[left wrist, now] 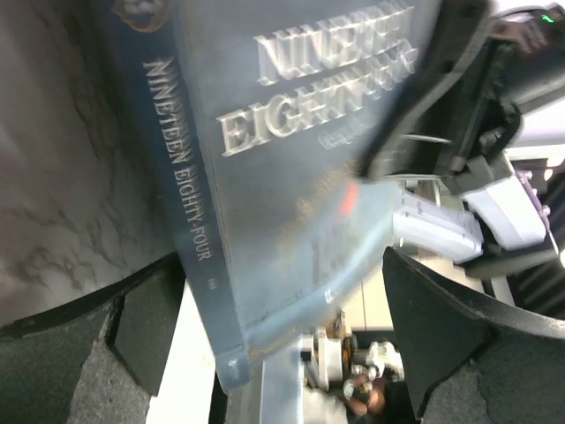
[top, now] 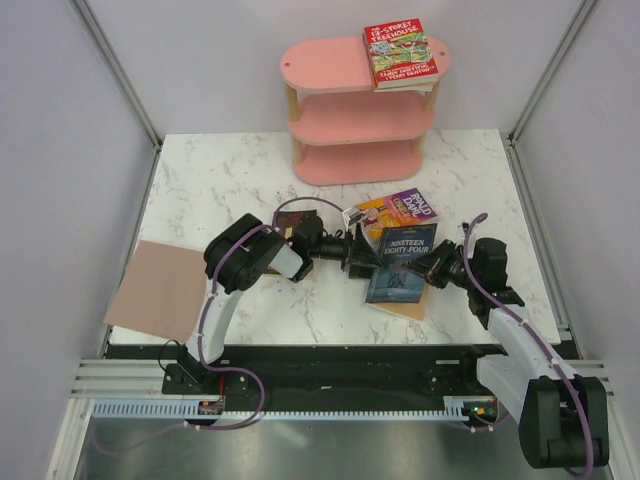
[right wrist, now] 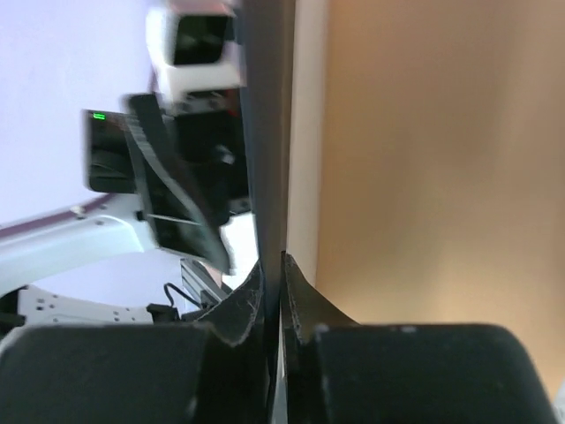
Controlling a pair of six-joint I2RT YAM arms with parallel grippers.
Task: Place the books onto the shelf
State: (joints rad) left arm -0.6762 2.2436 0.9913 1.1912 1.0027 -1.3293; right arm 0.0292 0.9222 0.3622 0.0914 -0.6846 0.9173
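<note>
The pink shelf (top: 322,62) stands at the back of the table, with the red Treehouse book (top: 400,52) lying on its top board. The dark blue Nineteen Eighty-Four book (top: 400,258) is at mid-table, tilted. My right gripper (top: 429,268) pinches its right edge. In the right wrist view, that gripper (right wrist: 274,265) is clamped on the thin dark book edge (right wrist: 265,132). My left gripper (top: 357,252) is open at the book's left side. The left wrist view shows the spine corner of the book (left wrist: 265,177) between the open fingers of the gripper (left wrist: 274,287). The purple-yellow Roald Dahl book (top: 405,207) lies just behind.
A tan book (top: 412,308) lies partly under the blue one. A plain tan-pink sheet (top: 160,290) overhangs the table's front left corner. Grey walls close in both sides. The two arms face each other, close together across the book.
</note>
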